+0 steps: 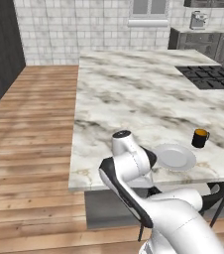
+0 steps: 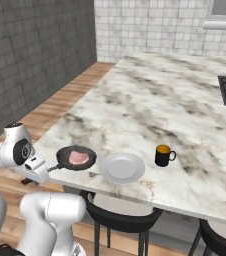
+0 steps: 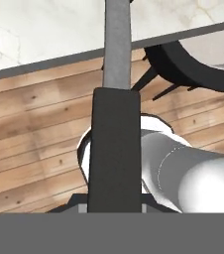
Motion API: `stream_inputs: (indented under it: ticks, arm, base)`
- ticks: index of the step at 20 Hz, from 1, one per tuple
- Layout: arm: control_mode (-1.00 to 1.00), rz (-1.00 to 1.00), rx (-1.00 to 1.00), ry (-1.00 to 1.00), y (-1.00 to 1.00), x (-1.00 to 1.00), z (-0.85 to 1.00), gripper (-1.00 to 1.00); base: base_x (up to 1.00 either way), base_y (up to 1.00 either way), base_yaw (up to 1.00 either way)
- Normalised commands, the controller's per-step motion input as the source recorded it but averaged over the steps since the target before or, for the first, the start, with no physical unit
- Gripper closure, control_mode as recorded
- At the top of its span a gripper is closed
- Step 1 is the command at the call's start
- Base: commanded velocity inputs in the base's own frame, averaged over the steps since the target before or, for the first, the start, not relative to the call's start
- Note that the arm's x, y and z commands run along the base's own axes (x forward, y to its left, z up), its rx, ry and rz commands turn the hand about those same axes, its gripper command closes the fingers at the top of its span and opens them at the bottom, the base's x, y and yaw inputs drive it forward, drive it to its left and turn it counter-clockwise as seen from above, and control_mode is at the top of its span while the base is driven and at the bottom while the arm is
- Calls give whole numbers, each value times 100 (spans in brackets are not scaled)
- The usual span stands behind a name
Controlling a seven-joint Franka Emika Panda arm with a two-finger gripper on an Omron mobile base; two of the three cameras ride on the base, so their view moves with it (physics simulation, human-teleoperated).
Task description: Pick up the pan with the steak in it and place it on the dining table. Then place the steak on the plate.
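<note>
Marble dining table with pan, plate and mug

The large white-and-grey veined marble dining table point(image 2: 150, 105) carries a small black frying pan point(image 2: 76, 158) nearest the hand, a round light-grey plate point(image 2: 122, 167) just beyond it, then a dark mug point(image 2: 162, 155) farthest off.

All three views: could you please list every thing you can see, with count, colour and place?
pan: one, black, near table edge, left of the plate; its handle reaches past the edge.
steak: one, pink-red, inside the pan.
plate: one, light grey, between pan and mug.
mug: one, dark with orange inside, right of the plate.
dining table: one, white-grey marble.
stove: one, black, far right of the top.
chairs: two, black, under the near edge.
tool: one, white, at the handle's end; grip unclear.
</note>
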Motion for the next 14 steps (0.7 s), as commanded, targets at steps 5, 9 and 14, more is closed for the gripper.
stream_inputs:
  ticks: [5,9,14]
  arm:
    - [-100,-8,-1,0,26,52,-21,100]
    - [-100,-2,-1,0,5,16,-8,100]
    - [-100,-1,0,0,1,13,-6,100]
  base:
    - [0,0,0]
    - [0,0,0]
    - [0,0,0]
